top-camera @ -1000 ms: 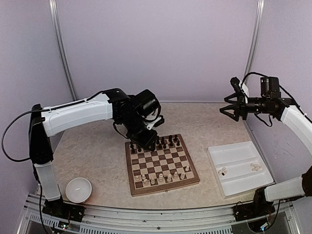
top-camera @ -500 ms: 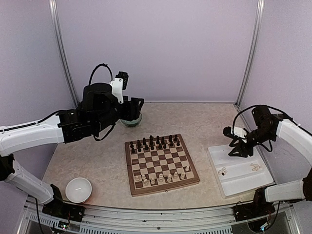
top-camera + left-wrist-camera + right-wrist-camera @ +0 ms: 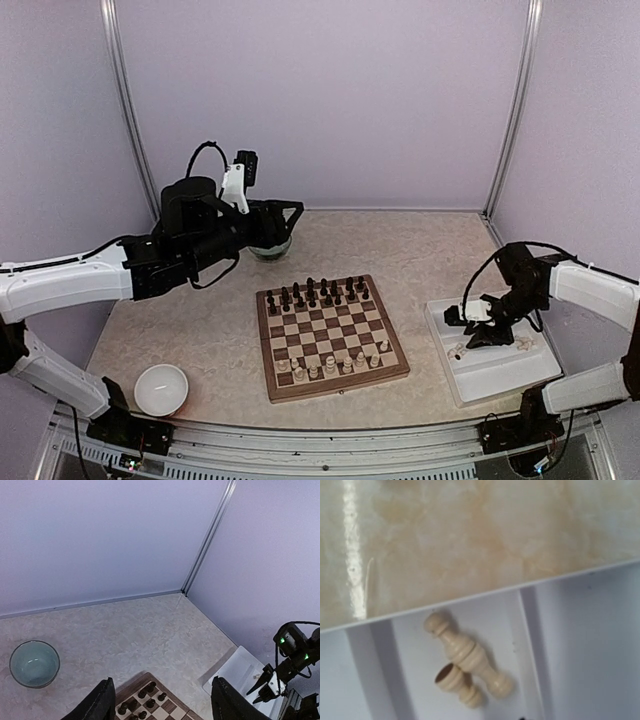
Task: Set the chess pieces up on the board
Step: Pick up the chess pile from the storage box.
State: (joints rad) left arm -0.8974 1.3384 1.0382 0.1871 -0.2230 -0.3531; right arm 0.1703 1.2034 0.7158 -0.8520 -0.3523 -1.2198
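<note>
The board (image 3: 332, 334) lies mid-table, dark chessmen (image 3: 315, 293) on its far rows and cream chess pieces (image 3: 335, 362) on its near rows. More cream chess pieces (image 3: 458, 350) lie in a white tray (image 3: 495, 372) to the right. My right gripper (image 3: 466, 330) hangs low over the tray's middle compartment, fingers apart and holding nothing. Its wrist view shows three cream pieces (image 3: 467, 654) lying together on the tray floor (image 3: 580, 645), untouched. My left gripper (image 3: 288, 214) is raised behind the board's far left corner; its fingers (image 3: 102, 706) stand wide apart around nothing, above the board's corner (image 3: 150, 700).
A green bowl (image 3: 268, 247) sits behind the board under my left gripper, seen also as the bowl (image 3: 34, 663) in the left wrist view. A white bowl (image 3: 161, 388) stands at the near left. A few more cream pieces (image 3: 522, 343) lie at the right end of the tray's middle compartment.
My left arm lifted off the board's far rows, swung back and left, and opened its jaws. My right arm came down from high at the right into the tray, its jaws narrowing.
</note>
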